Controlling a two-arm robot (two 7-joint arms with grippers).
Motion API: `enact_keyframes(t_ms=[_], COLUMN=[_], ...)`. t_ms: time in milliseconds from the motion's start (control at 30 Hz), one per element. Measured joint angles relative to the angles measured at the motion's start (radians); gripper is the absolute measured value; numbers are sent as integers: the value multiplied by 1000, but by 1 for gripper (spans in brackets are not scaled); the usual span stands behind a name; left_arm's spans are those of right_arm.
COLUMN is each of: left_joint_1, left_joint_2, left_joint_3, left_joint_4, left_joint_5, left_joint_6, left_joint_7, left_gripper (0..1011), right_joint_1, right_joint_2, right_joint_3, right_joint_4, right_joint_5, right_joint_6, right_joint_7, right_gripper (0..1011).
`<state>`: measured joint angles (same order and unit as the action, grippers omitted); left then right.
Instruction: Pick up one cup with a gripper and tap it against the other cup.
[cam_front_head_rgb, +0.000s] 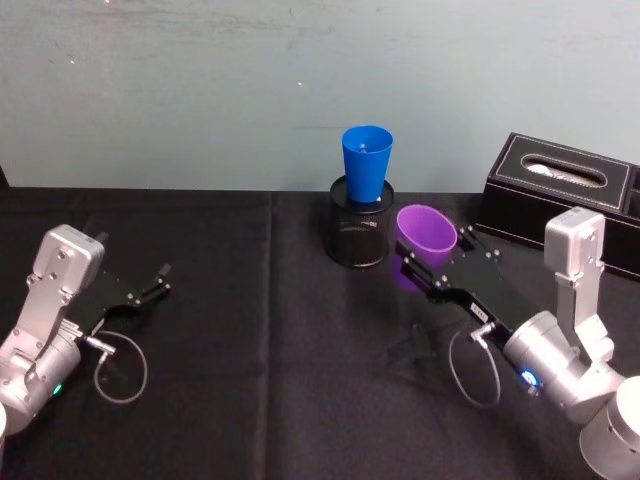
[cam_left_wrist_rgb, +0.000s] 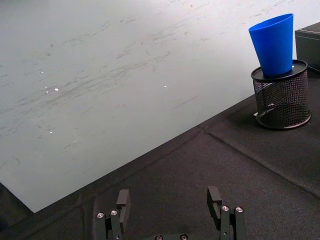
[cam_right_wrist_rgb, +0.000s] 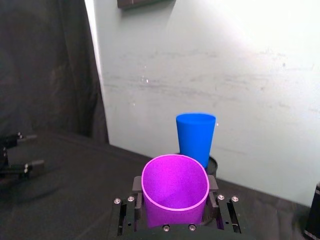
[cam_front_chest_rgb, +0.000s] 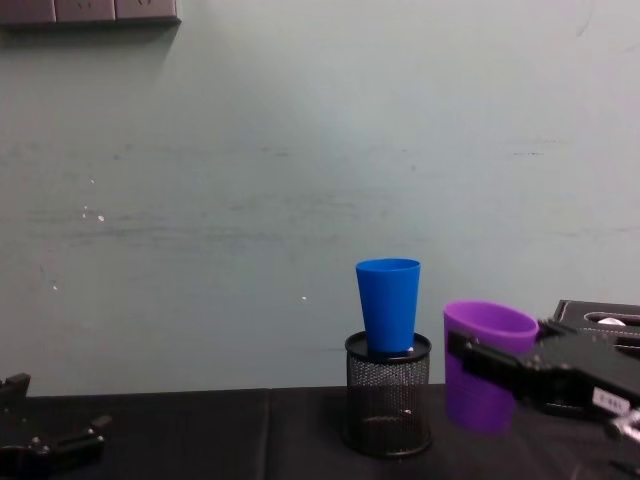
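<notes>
My right gripper (cam_front_head_rgb: 415, 270) is shut on the purple cup (cam_front_head_rgb: 427, 232), gripping its upper body and holding it upright, clear of the black cloth. In the right wrist view the purple cup (cam_right_wrist_rgb: 175, 187) sits between the black jaws, with its open rim showing. The blue cup (cam_front_head_rgb: 366, 162) stands upright on an upturned black mesh pen holder (cam_front_head_rgb: 360, 235), just left of and beyond the purple cup. A small gap separates the two cups in the chest view, purple cup (cam_front_chest_rgb: 485, 360) to the right of blue cup (cam_front_chest_rgb: 389, 303). My left gripper (cam_front_head_rgb: 155, 280) rests open and empty at the far left, low over the cloth.
A black box with white stitching (cam_front_head_rgb: 560, 190) stands at the back right, close behind the right arm. A pale wall runs along the table's far edge. Black cloth (cam_front_head_rgb: 250, 330) covers the table between the arms.
</notes>
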<state>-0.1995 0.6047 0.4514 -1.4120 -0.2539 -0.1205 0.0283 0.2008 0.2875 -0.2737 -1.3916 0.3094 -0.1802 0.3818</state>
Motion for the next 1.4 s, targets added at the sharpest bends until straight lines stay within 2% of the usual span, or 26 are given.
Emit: enact_keyframes(t_ms=[367,1300,1400], left_joint_1=[0,0,0], left_joint_2=[0,0,0], left_joint_3=[0,0,0], left_joint_4=[0,0,0], left_joint_5=[0,0,0], left_joint_6=[0,0,0], left_joint_7=[0,0,0], left_gripper=[1011,1012,1012], right_joint_1=[46,44,57], right_joint_2=[-42,-41,-47], right_joint_3=[7,7,4], right_joint_4=[13,13,32], right_joint_5=[-3,-4,-11], right_joint_6=[-12,-12,-15], right_joint_7=[-19,-21,-21], right_gripper=[731,731,731])
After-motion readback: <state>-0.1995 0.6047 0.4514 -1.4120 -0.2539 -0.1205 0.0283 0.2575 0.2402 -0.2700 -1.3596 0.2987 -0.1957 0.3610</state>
